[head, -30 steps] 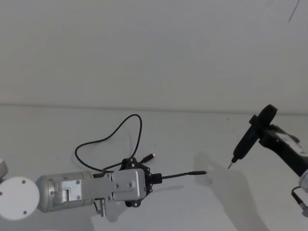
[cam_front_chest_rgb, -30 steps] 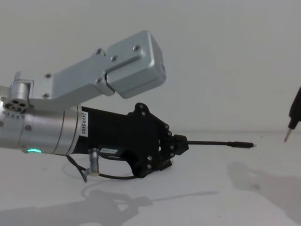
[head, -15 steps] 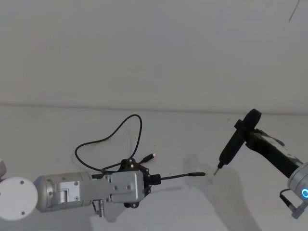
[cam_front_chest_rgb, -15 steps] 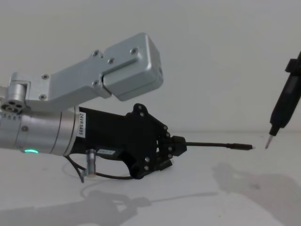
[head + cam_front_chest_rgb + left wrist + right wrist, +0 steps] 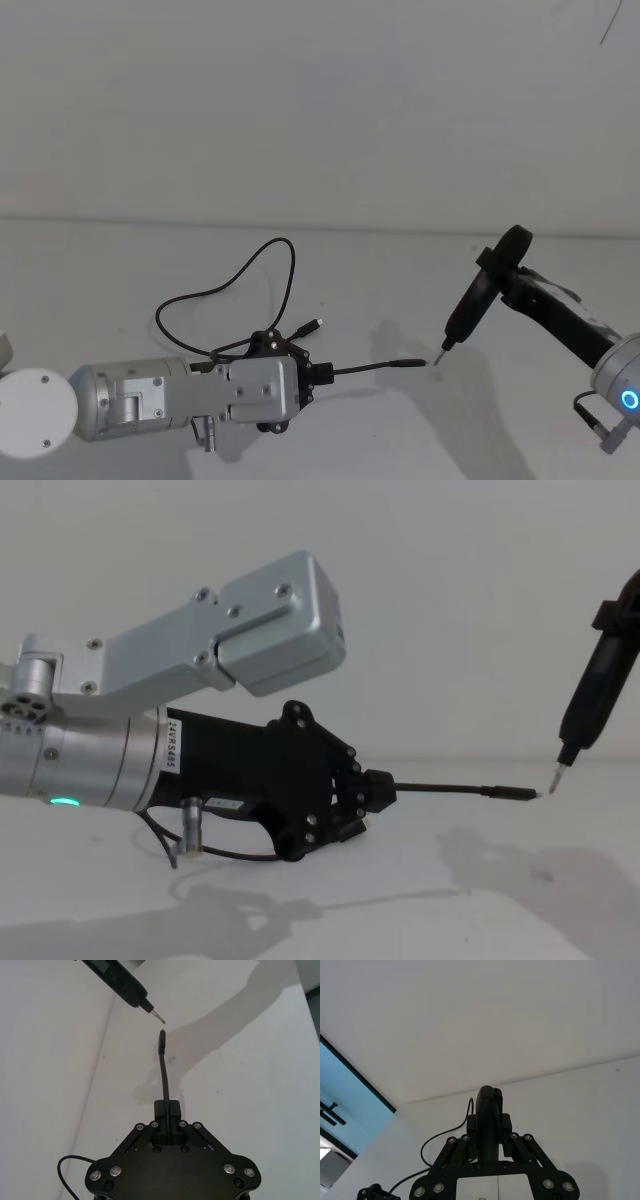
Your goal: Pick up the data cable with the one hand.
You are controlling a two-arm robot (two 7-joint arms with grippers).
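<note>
While clamped on the data cable (image 5: 250,275) a little behind one plug, the left gripper (image 5: 322,372) is hovering low over the desk (image 5: 120,260) near its front-left part, its jaws clenched on the cord. In the left wrist view the left gripper's fingers (image 5: 167,1110) are pinching the cord and a short stiff length is sticking straight out ahead, ending in the small black plug (image 5: 161,1040). In the chest view that length (image 5: 440,788) is running level above the desk surface, out from the left gripper (image 5: 378,788) toward the right. The rest of the cord is lying on the desk behind the gripper in a loose loop reaching toward the far edge, with its other plug (image 5: 312,326) resting on the desk just beyond the gripper body.

The right gripper (image 5: 489,1132) is reaching in from the right side of the desk, jaws closed around a slim dark tool (image 5: 470,305). The tool is tilting down and leftward, and its thin tip (image 5: 553,780) is sitting just beside the free plug end; whether the two are touching cannot be told. In the left wrist view the tip (image 5: 159,1017) is showing a small gap from the plug. A green light (image 5: 66,802) is glowing on the left wrist cylinder.
</note>
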